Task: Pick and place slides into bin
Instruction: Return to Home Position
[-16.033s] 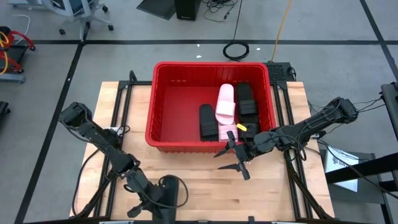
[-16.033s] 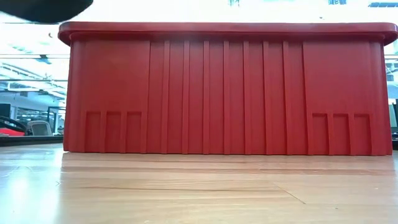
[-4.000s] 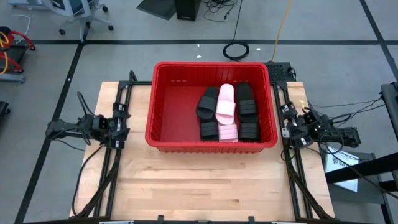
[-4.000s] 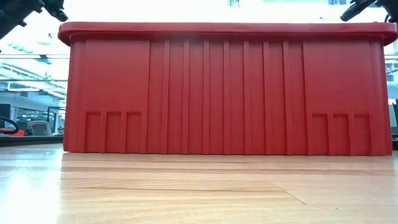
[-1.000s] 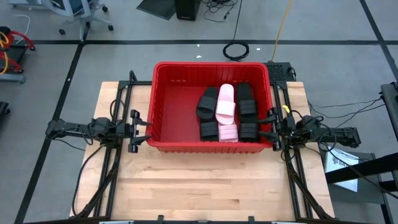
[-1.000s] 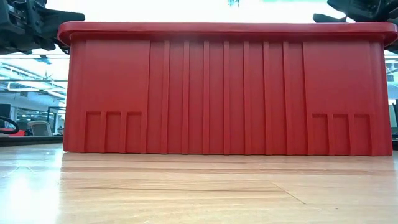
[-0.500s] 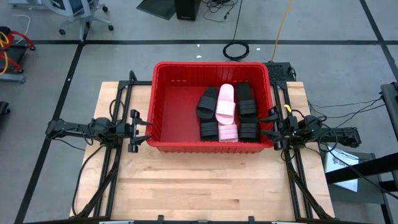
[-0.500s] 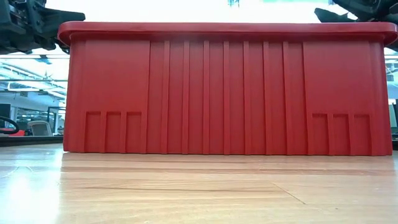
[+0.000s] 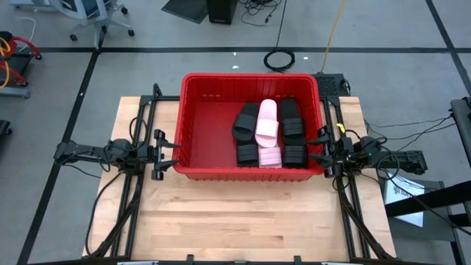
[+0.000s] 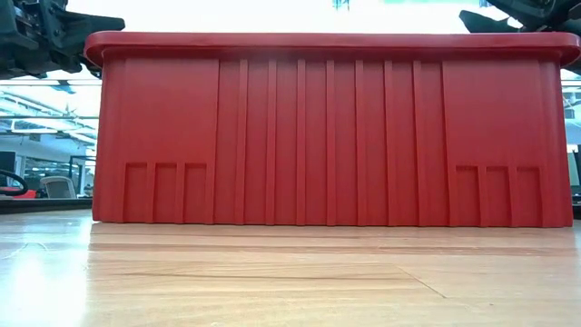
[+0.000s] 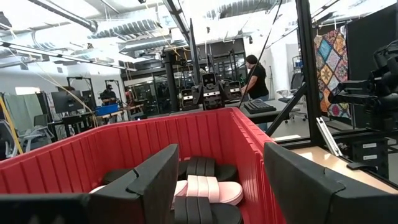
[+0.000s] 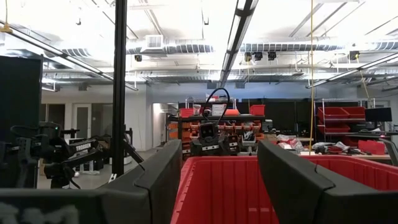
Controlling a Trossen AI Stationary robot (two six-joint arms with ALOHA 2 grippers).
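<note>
The red bin (image 9: 193,110) stands on the far middle of the wooden table. Several slides lie inside it: black ones (image 9: 246,124) and two pale pink ones (image 9: 267,121), also seen in the left wrist view as pink (image 11: 205,190) among black. My left gripper (image 9: 168,154) hovers open just outside the bin's left wall, pointing at it. My right gripper (image 9: 318,146) hovers open just outside the right wall. Both are empty. In the low view the bin's front wall (image 10: 327,136) hides the slides.
Bare wooden tabletop (image 9: 235,221) lies between the bin and the near edge. Dark arm frames and cables run along both table sides. A person (image 11: 255,74) stands in the room far beyond the table.
My right gripper has tipped its fingertips up a little beside the bin's right rim, staying open. The bin and the slides have not moved.
</note>
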